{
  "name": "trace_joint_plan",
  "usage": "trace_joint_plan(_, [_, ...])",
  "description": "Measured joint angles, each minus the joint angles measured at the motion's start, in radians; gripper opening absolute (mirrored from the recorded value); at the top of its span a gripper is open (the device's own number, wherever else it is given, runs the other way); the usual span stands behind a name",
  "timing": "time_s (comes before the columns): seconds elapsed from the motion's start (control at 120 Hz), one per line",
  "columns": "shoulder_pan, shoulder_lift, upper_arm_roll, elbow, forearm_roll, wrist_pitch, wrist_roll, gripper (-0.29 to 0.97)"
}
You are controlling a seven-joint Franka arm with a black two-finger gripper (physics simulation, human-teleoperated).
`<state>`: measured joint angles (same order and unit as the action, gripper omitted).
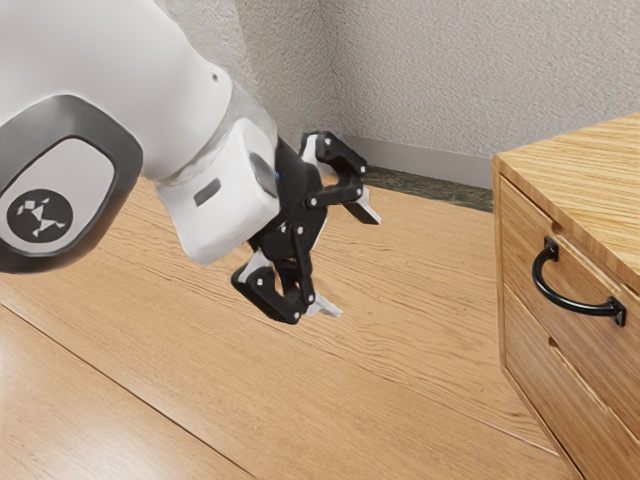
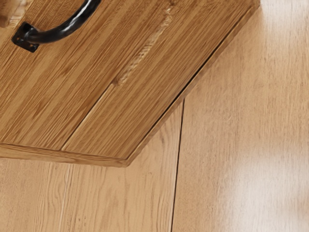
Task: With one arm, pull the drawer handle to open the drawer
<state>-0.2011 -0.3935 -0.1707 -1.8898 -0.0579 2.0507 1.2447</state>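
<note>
1. Drawer handle [image 1: 572, 301]: a black curved bar fixed on the upper drawer front [image 1: 580, 335] of a wooden cabinet [image 1: 590, 170]. In the exterior view it lies at about 3 o'clock from the gripper [image 1: 348, 262], well apart from it.
2. As far as that view shows, the drawer front sits flush with the cabinet's face, with a second front below it.
3. The gripper is spread wide with nothing between its two black fingers [image 1: 368, 212]. It hangs in the air above the wooden floor [image 1: 400, 350] and touches nothing.
4. The white arm [image 1: 120, 110] enters from about 10 o'clock in the exterior view, and the hand points toward the cabinet side.
5. A grey textured wall [image 1: 450, 70] runs behind, from 12 to 2 o'clock.
6. The wrist view looks at the cabinet's wood-grain face [image 2: 120, 72], with one end of the drawer handle [image 2: 63, 26] and its mounting plate showing on it. The plank floor [image 2: 241, 145] lies beyond the cabinet's edge.
</note>
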Motion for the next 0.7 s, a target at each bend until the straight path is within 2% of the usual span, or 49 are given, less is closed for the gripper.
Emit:
trace_joint_plan(0.117, [-0.003,-0.004,-0.021,-0.006,-0.003,0.045,0.130,0.66])
trace_joint_plan(0.283, [-0.003,0.035,-0.058,-0.007,-0.012,0.098,0.278,0.53])
trace_joint_plan(0.433, [-0.002,0.093,-0.061,-0.005,-0.112,0.189,0.408,0.44])
trace_joint_plan(0.7, [0.009,0.147,-0.082,0.002,-0.236,0.282,0.629,0.39])
